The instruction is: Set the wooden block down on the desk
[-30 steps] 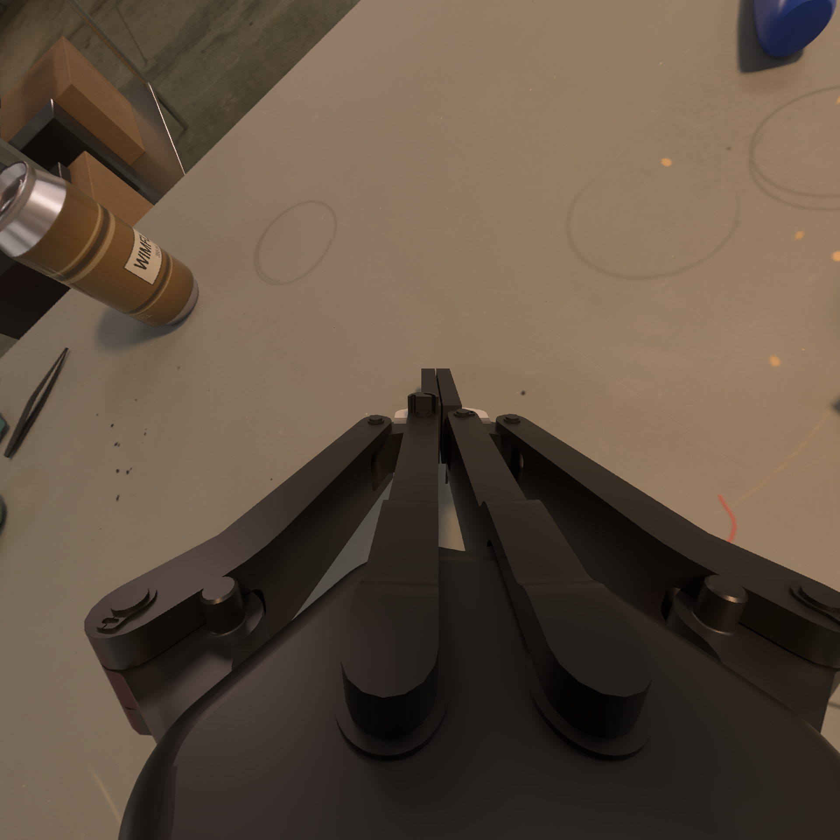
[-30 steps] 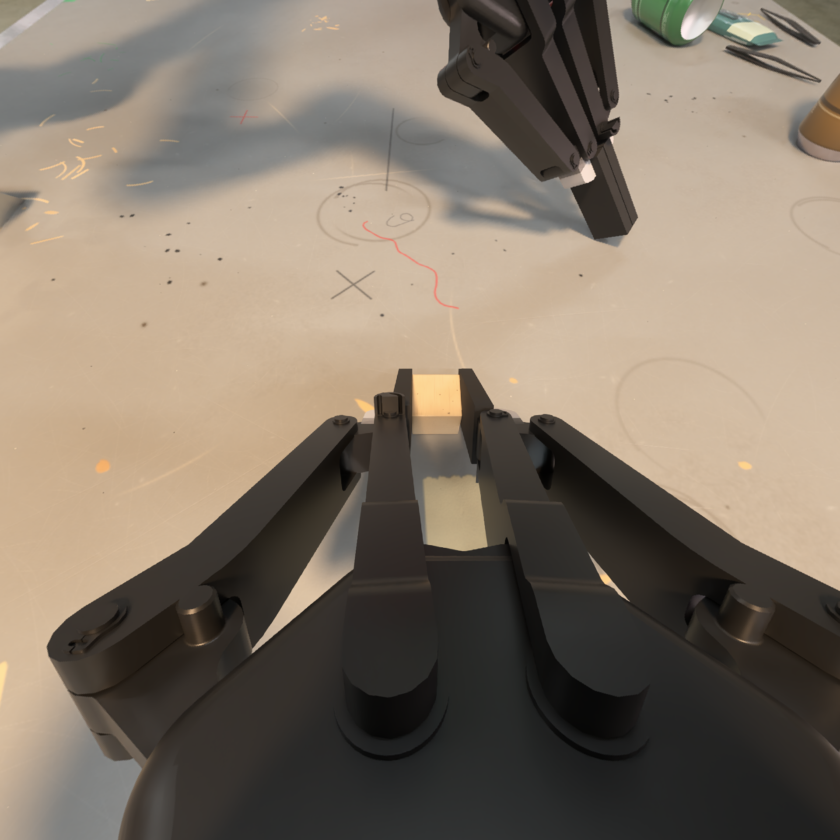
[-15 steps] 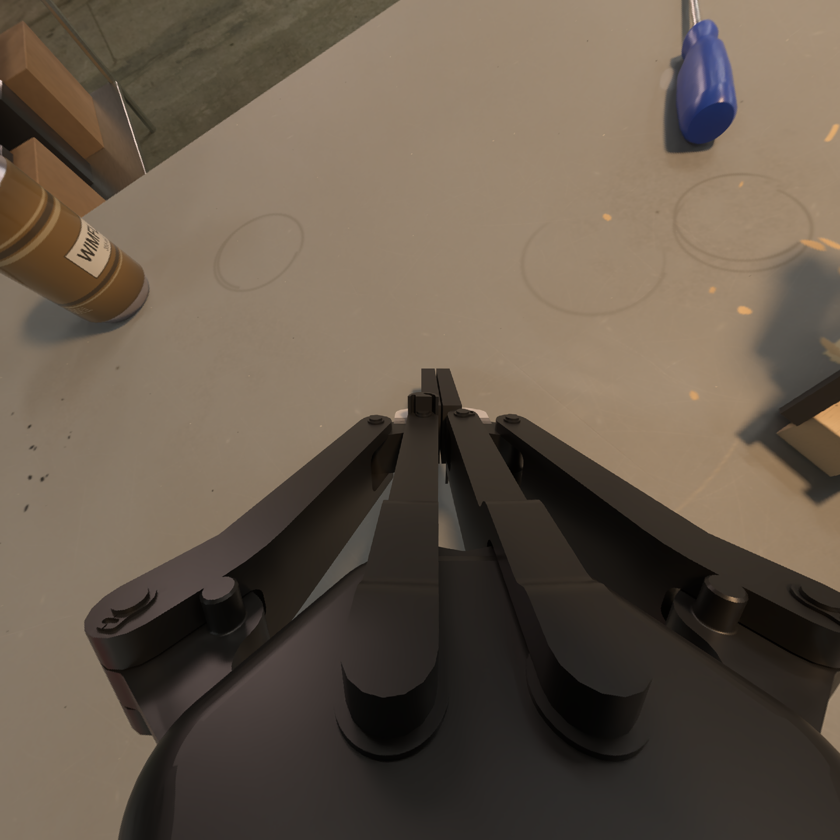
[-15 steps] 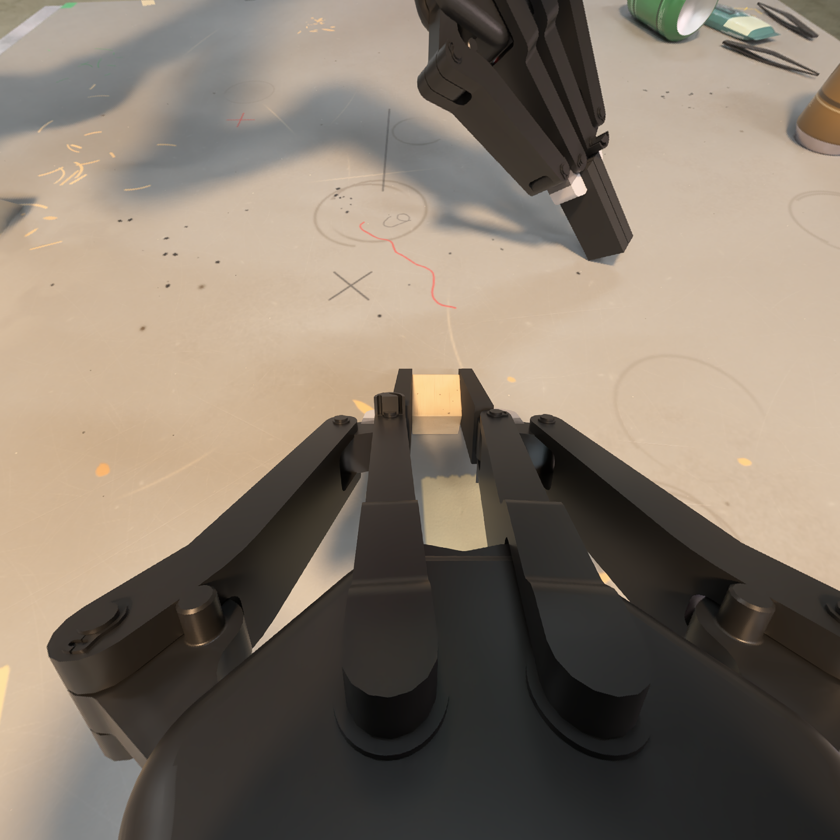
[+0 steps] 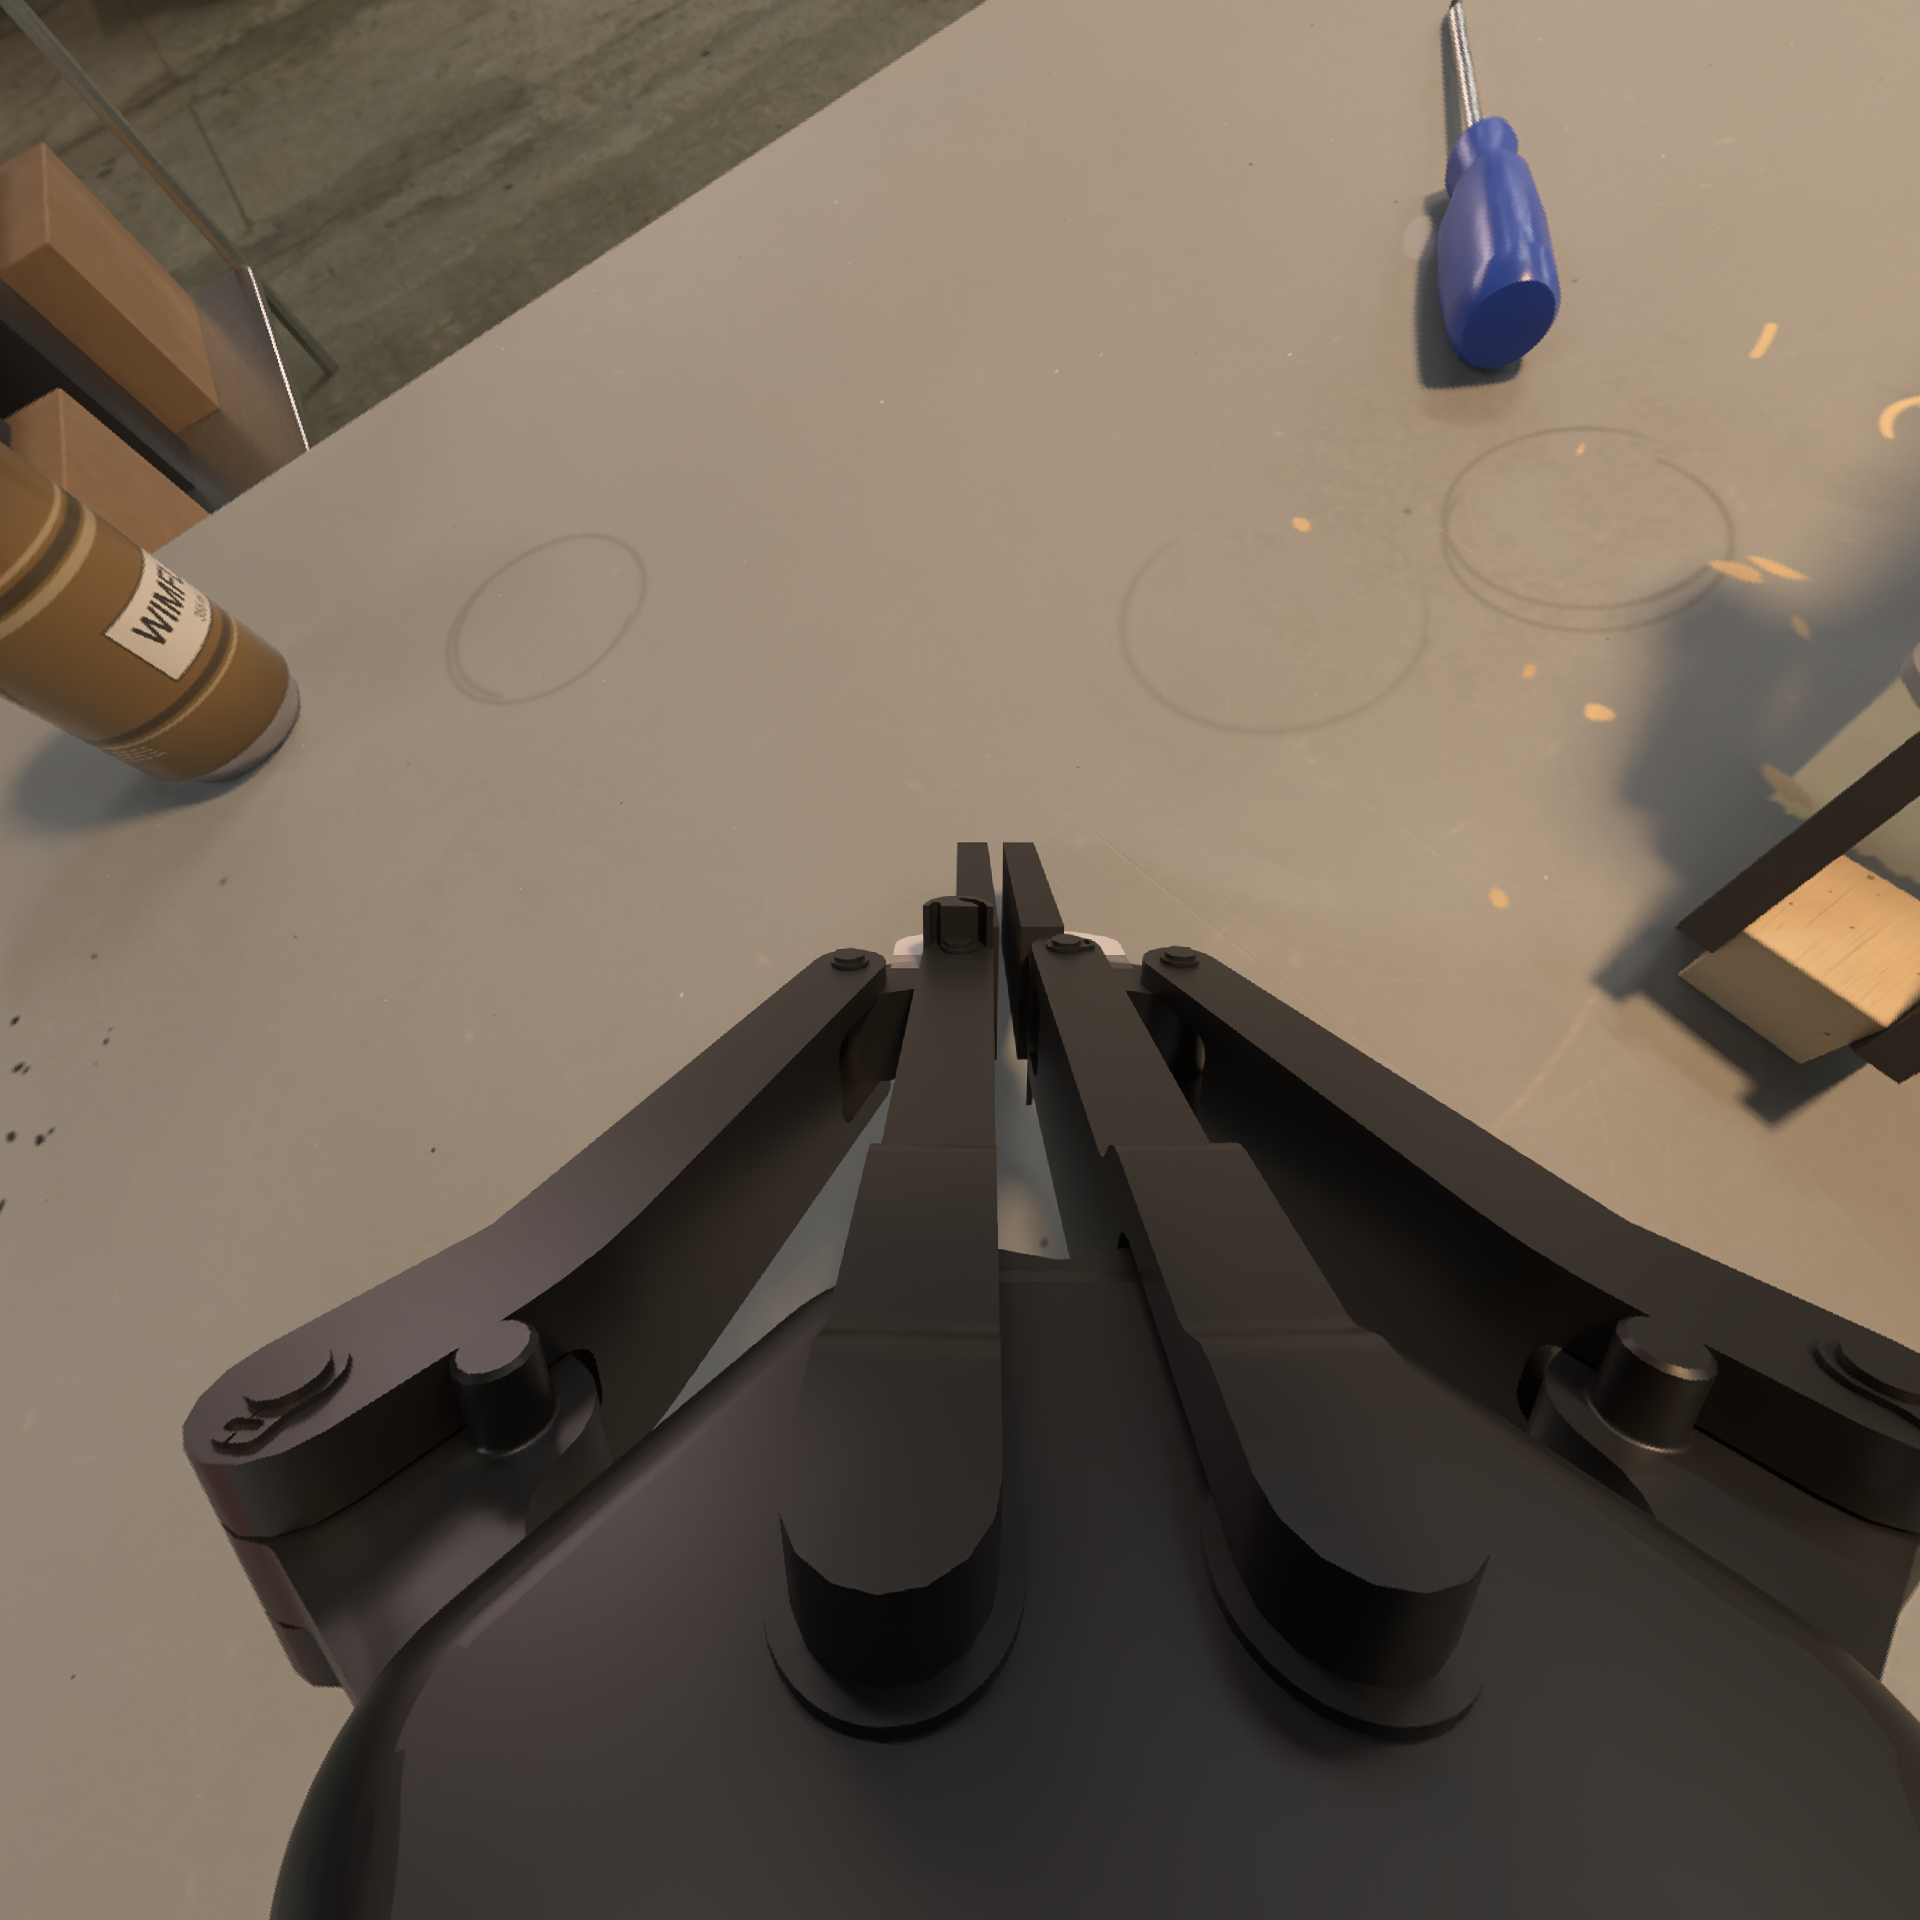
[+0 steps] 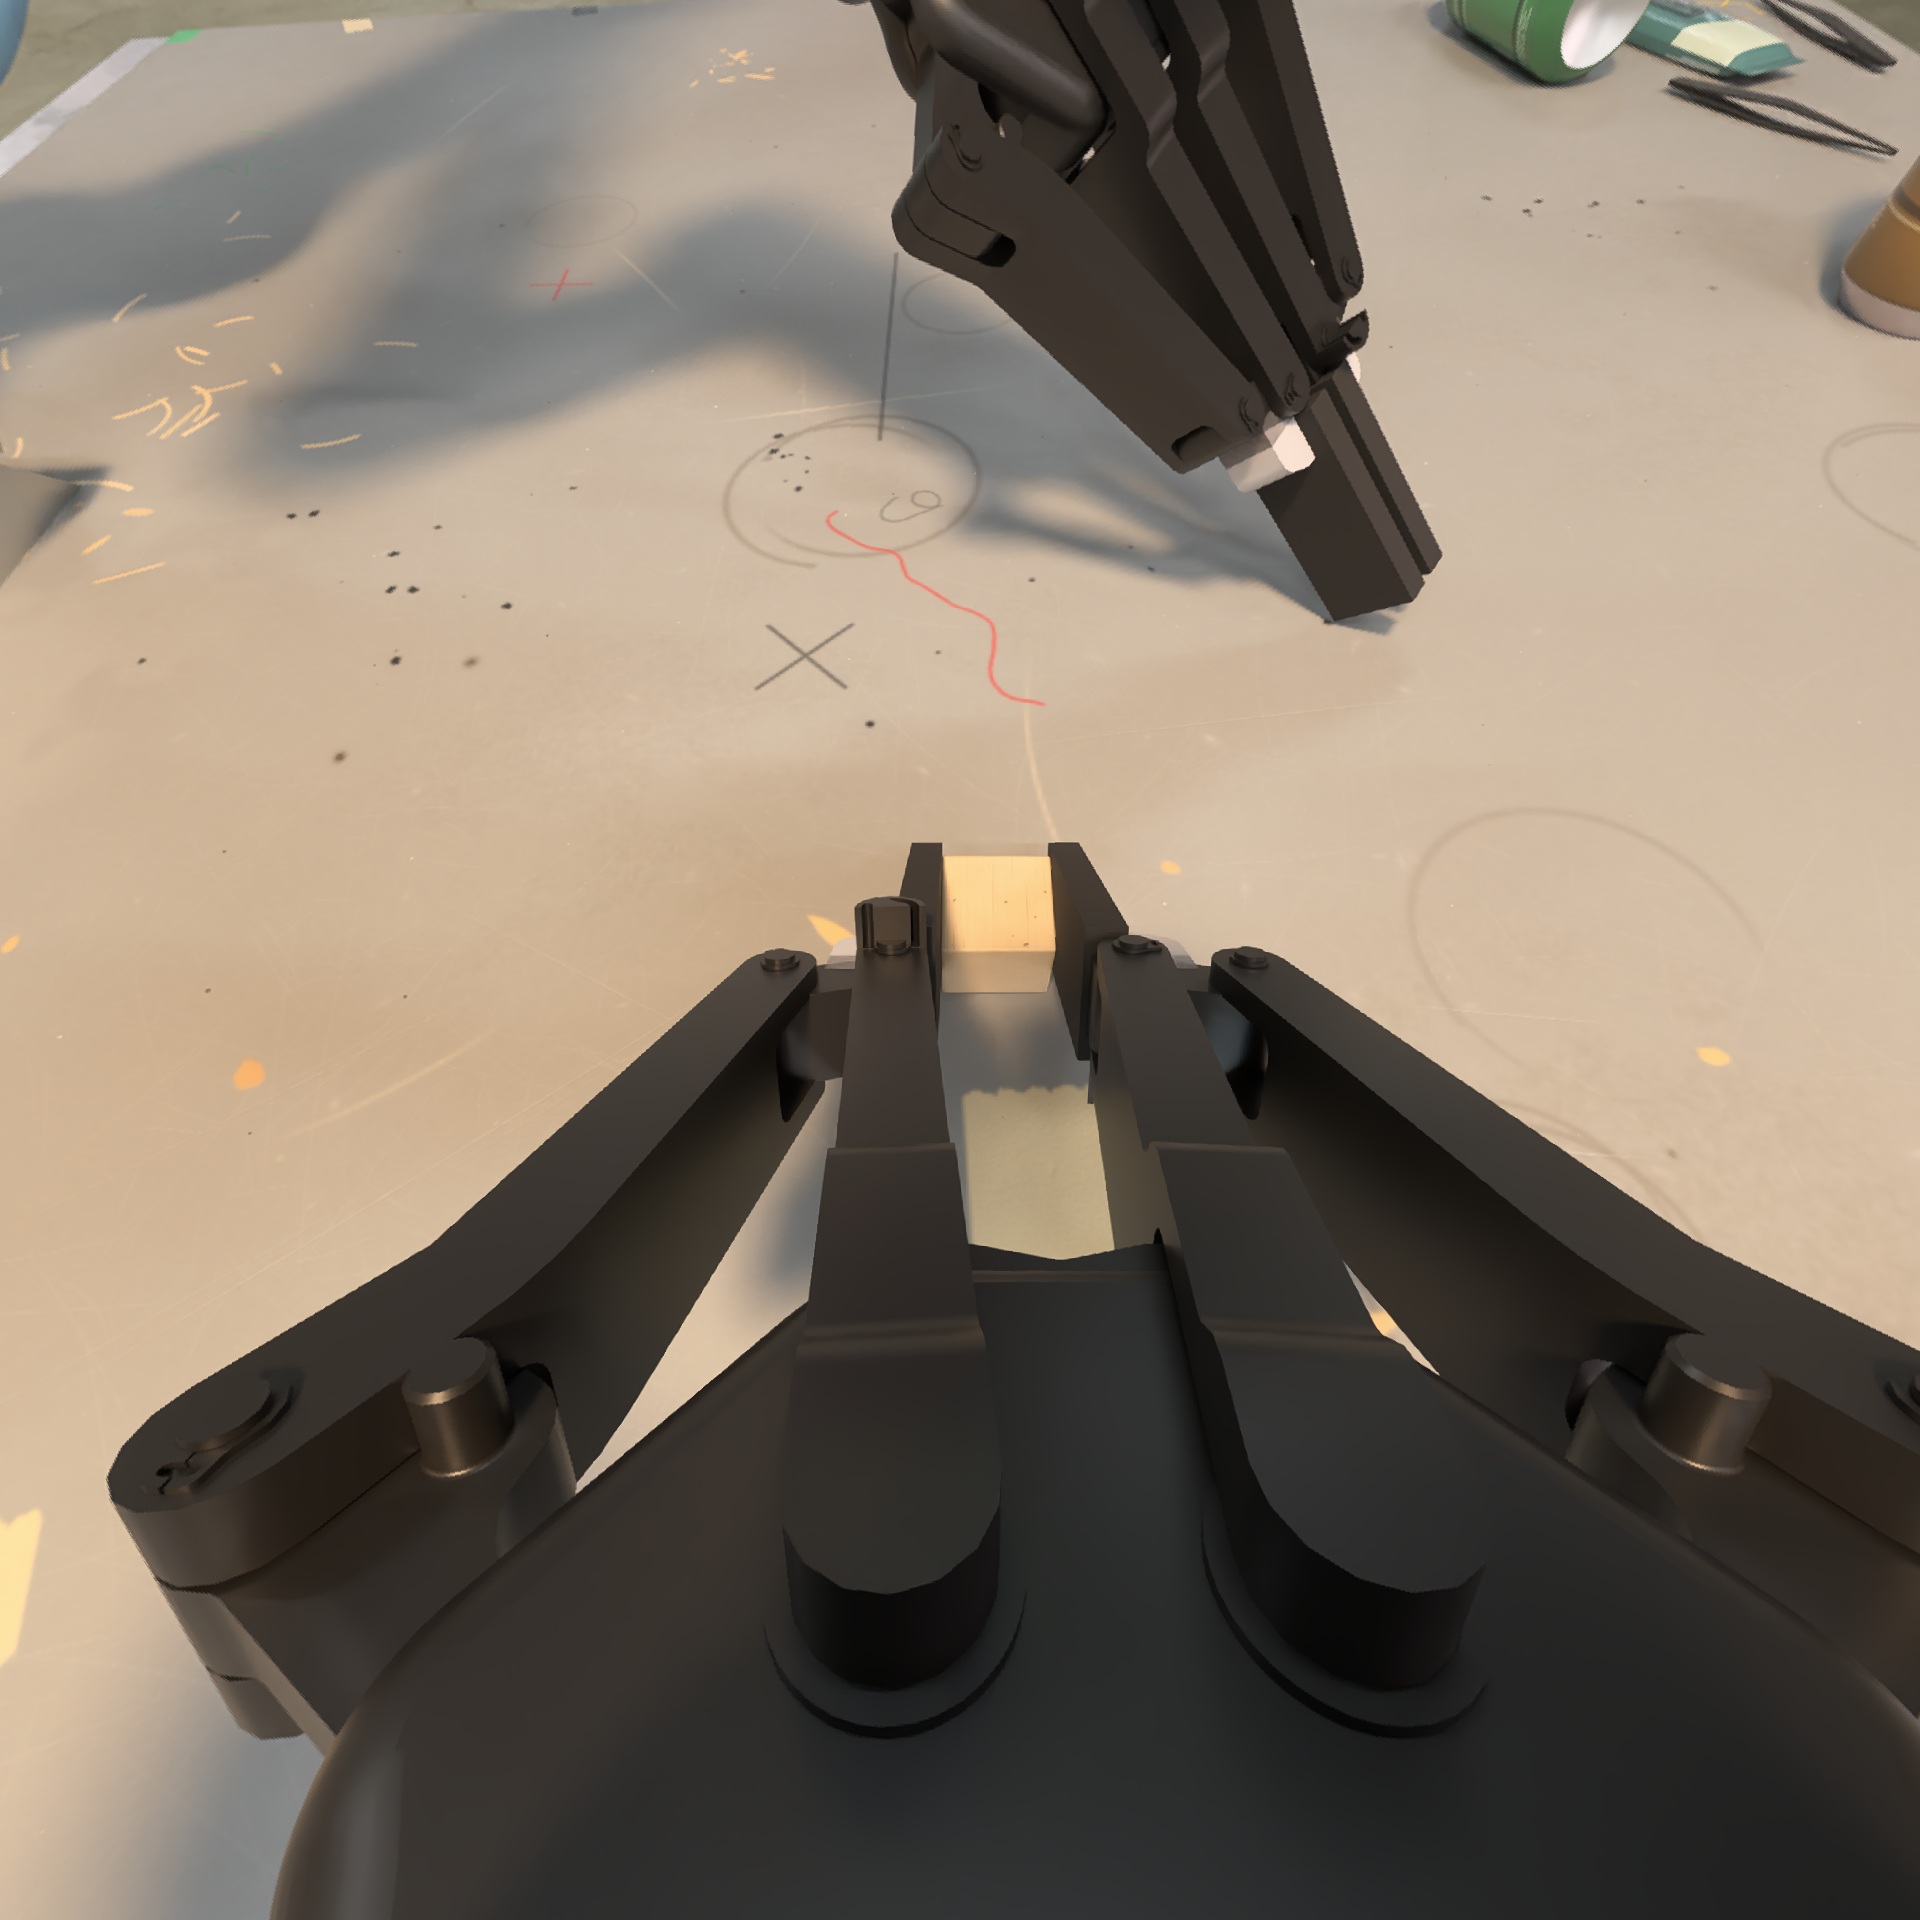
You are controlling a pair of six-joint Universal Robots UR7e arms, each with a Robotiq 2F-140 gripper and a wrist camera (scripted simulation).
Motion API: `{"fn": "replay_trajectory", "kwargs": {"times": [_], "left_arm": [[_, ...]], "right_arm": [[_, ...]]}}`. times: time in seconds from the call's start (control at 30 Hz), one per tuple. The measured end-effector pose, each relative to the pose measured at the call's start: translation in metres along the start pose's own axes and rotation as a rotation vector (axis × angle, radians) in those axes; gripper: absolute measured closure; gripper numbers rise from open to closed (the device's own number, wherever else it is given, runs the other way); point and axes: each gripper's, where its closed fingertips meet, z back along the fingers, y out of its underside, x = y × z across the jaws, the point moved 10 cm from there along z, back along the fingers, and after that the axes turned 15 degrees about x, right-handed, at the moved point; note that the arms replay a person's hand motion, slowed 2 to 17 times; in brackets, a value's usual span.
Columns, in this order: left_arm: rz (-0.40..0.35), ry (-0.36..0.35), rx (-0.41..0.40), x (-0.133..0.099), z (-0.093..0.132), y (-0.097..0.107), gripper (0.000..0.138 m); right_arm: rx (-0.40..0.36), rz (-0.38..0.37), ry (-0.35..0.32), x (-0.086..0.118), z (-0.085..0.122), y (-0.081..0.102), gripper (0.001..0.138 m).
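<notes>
A white label [image 5: 166, 621] with dark lettering sits on the brown can [image 5: 125, 634] at the desk's [image 5: 831, 416] left edge (partly cut off by the frame). Pencilled crosses [image 6: 805, 657] and rings mark the desk; a small scribble [image 6: 912, 506] is unclear.

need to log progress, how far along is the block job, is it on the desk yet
Done: the right gripper has the wooden block clamped between its jaws. In hand: the block hangs low over the desk, apparently not touching, judging by the shadow beneath it. Left: lower, open, withdraw. The left gripper is shut and empty.
</notes>
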Motion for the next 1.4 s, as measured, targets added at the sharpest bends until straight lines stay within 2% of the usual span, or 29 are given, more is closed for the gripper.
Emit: {"fn": "replay_trajectory", "kwargs": {"times": [0.13, 0.33, 0.53, 0.73, 1.1, 1.27, 1.4], "left_arm": [[-0.002, -0.005, -0.015, 0.003, 0.005, 0.002, 0.130], [0.013, 0.023, -0.073, 0.010, 0.022, 0.007, 0.127], [0.032, 0.043, -0.158, 0.021, 0.048, 0.015, 0.127], [0.060, 0.006, -0.239, 0.043, 0.080, 0.027, 0.129], [0.137, -0.127, -0.362, 0.108, 0.148, 0.058, 0.132], [0.185, -0.209, -0.373, 0.148, 0.175, 0.075, 0.133], [0.217, -0.262, -0.342, 0.182, 0.190, 0.090, 0.134]], "right_arm": [[0.000, 0.004, 0.000, 0.000, 0.000, 0.000, 0.112], [0.002, 0.025, 0.008, 0.003, 0.000, 0.000, 0.112], [0.001, 0.046, 0.024, 0.005, 0.000, 0.000, 0.111], [0.000, 0.050, 0.027, 0.006, 0.000, 0.000, 0.111], [0.002, 0.028, 0.008, 0.003, 0.000, 0.000, 0.112], [0.001, 0.014, 0.010, 0.002, 0.000, 0.000, 0.112], [0.001, 0.013, 0.011, 0.002, 0.000, 0.000, 0.112]]}}
